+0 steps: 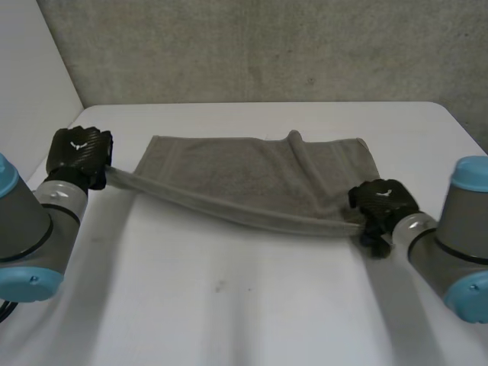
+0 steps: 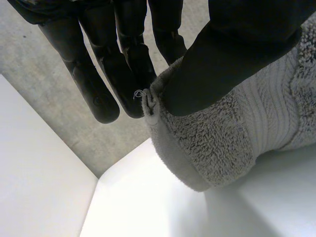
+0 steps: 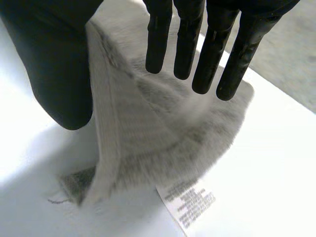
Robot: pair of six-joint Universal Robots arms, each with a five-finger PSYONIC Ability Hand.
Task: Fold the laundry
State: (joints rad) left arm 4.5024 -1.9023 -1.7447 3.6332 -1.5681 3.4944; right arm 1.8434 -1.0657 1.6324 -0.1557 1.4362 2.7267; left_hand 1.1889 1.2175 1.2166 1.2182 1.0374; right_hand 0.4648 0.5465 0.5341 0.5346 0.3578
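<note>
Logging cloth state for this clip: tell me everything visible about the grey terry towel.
The grey terry towel has a flat woven band near its end and a white printed care label by one corner. Its far part lies flat on the white table, with one small ridge. Its near edge is lifted and stretched between the left hand and right hand, each pinching a near corner.

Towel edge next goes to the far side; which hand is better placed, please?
Probably left. The left hand pinches its towel corner about level with the far edge; the right hand holds its corner nearer the robot.
</note>
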